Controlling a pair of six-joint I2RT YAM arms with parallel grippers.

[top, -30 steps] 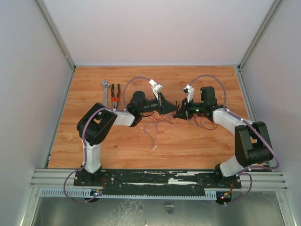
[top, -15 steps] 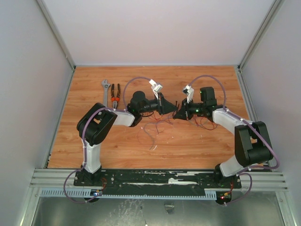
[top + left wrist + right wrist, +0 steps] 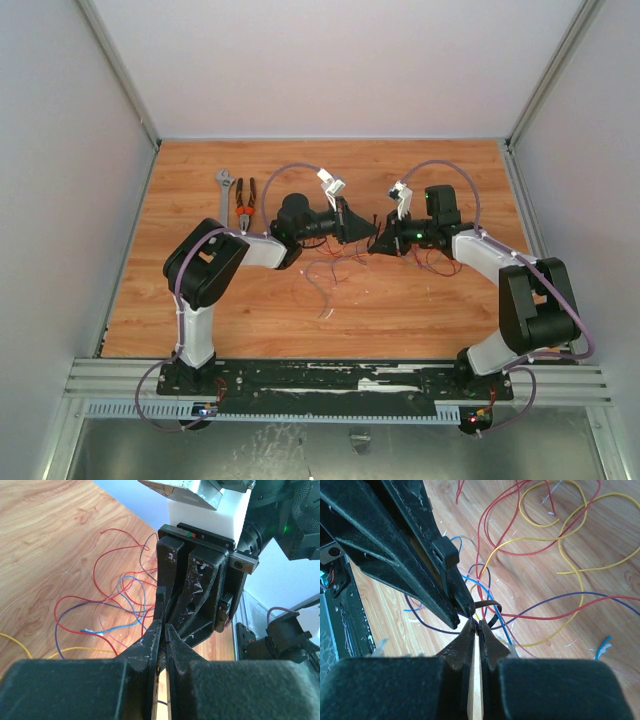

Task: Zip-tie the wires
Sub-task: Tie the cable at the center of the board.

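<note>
Almost nothing has shifted. Right gripper pinches the zip tie; left gripper, pinched shut, meets it above the wires.

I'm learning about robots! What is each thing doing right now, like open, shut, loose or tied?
Wires: loose, tangled.
Zip tie: slack loop around a few of them.
Left gripper: shut on it.
Right gripper: shut on its end.
Pliers: lying untouched.
Wrench: lying untouched.

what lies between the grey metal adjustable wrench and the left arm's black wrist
Orange-handled pliers, lying beside the wrench; the top external view shows them.
</note>
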